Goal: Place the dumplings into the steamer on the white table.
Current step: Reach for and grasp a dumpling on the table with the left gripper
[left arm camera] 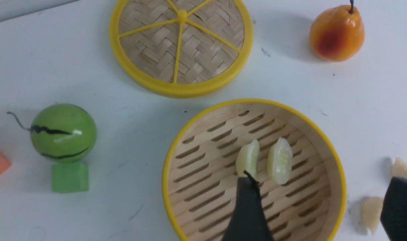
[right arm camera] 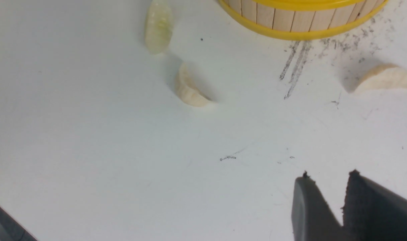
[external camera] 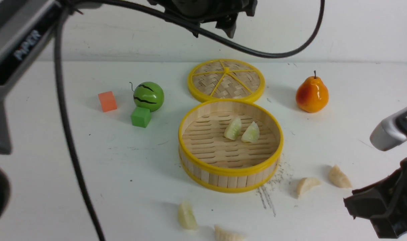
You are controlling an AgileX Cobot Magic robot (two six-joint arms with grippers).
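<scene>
left hand (left arm camera: 320, 175) wide open, empty, over the steamer (external camera: 223, 180) with two dumplings (left arm camera: 279, 160) below it; right hand (right arm camera: 329, 174) open a crack, empty, near more to grab.

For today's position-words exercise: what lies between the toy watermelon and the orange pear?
The round woven lid, with the steamer just in front of it; the front view shows this.

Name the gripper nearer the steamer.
Left. The left gripper hangs over the steamer, fingers apart; the right gripper sits off to its right, nearer the robot.
</scene>
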